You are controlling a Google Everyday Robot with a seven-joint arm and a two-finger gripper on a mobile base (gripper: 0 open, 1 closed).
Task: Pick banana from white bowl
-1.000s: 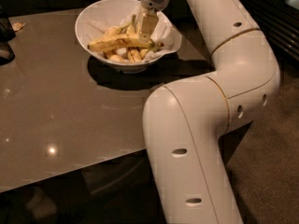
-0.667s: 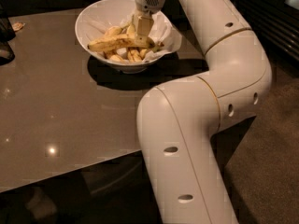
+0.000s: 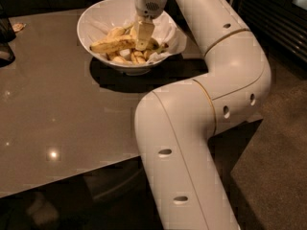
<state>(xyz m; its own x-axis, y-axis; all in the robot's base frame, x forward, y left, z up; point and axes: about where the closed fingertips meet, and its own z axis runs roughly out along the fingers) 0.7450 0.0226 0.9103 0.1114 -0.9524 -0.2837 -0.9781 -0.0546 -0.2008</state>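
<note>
White bowl (image 3: 91,18) sits at the 12 o'clock end of the brown table (image 3: 57,109), lined with crumpled white paper (image 3: 169,30). Banana (image 3: 111,45) lies across the bowl, one end near the 8 o'clock wall, the other toward the 4 o'clock wall. Gripper (image 3: 142,43) hangs inside the bowl, just off centre toward 3 o'clock, pointing down at the banana's middle part. Contact unclear. Shorter pieces (image 3: 129,58) are heaped at 6 o'clock. White arm (image 3: 216,75) enters from 5 o'clock. A dark object (image 3: 5,37) sits at the table's 10 o'clock edge.
</note>
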